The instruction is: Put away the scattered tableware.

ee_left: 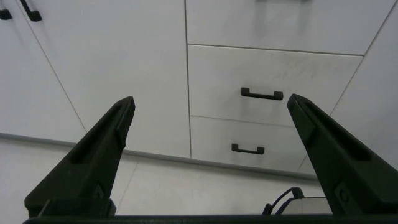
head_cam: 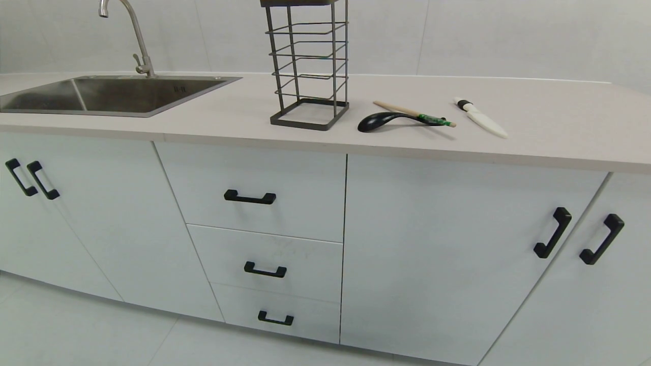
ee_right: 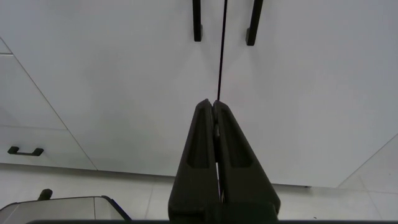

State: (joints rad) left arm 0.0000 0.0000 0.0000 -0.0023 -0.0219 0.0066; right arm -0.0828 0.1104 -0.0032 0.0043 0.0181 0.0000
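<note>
Both arms sit low by the cupboards, and the tableware lies up by the rack.

The left gripper (ee_left: 210, 101) is spread wide with nothing in it, facing the drawers (ee_left: 273, 74). The right gripper (ee_right: 214, 106) is pressed tight together, with nothing in it. On the counter (head_cam: 559, 117), the black spoon (head_cam: 379, 122) lies just right of the wire rack (head_cam: 290, 123). The wooden chopsticks (head_cam: 396, 108) seem to cross its handle, and the white knife (head_cam: 483, 119) lies farther from the rack. I think an arm must rise first. Spread the right gripper, then pinch the spoon's thin handle.
</note>
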